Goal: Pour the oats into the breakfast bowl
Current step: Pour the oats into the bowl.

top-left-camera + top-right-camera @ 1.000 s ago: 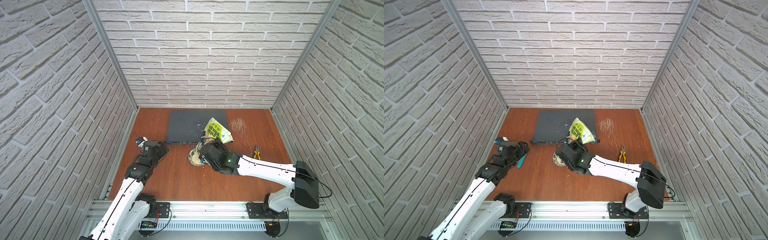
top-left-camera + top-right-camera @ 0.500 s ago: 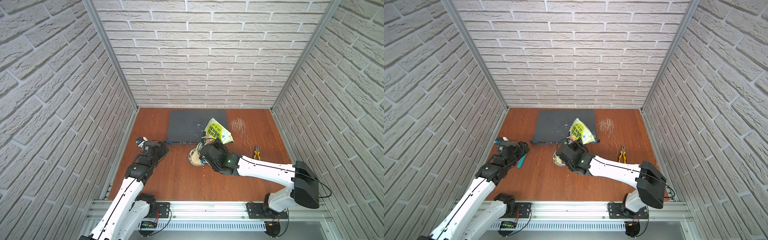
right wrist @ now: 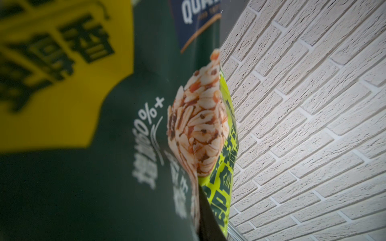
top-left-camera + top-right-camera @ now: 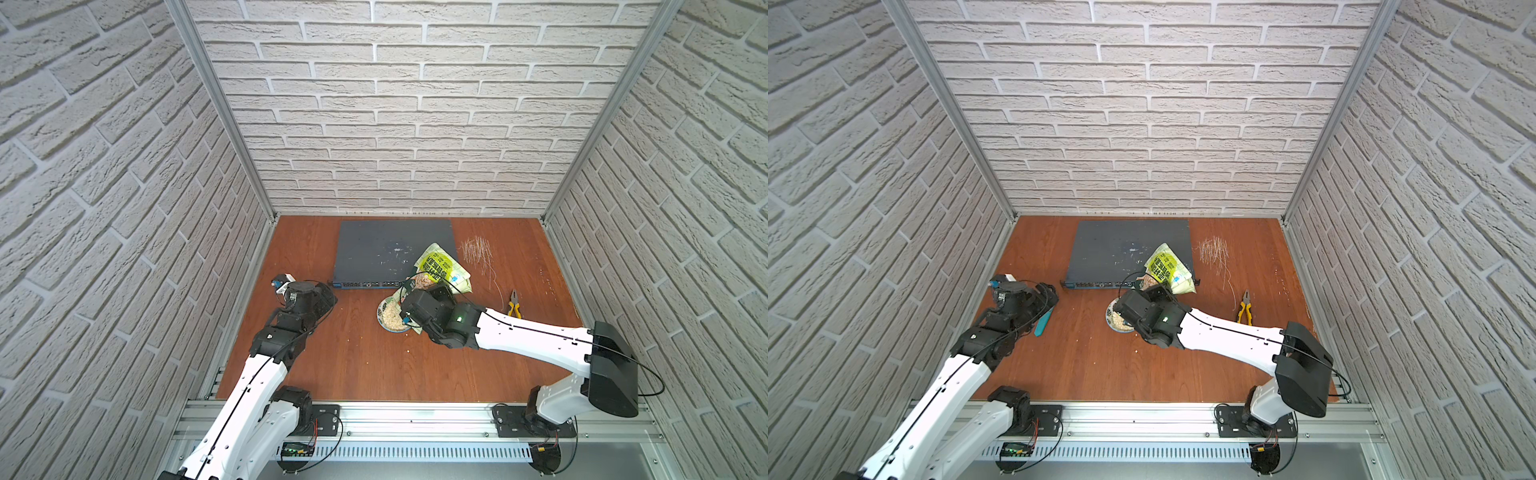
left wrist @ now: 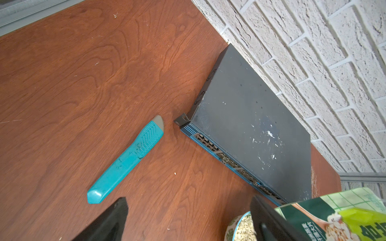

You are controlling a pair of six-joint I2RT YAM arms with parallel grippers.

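Pour well advanced: the right gripper [image 4: 430, 291], clenched on the tilted oats pouch [image 4: 444, 268], holds its mouth over the breakfast bowl [image 4: 393, 330] at mid-table, seemingly nearly full of flakes [image 4: 390, 319] though the arm [image 4: 519, 336] hides part, while the left gripper [image 5: 188, 218] hangs released, well apart.

Brick walls close in three sides of the wooden table [image 4: 357, 365]. Its front half lies bare between the two arms. Mid-table, the right arm [image 4: 532, 338] reaches over the bowl [image 4: 380, 314], with the tilted oat pouch [image 4: 442, 266] above it. A flat dark switch box [image 4: 382, 249] fills the back centre. Pliers [image 4: 514, 304] and loose wires [image 4: 478, 253] lie to the right, and a teal knife [image 4: 1044, 322] to the left.
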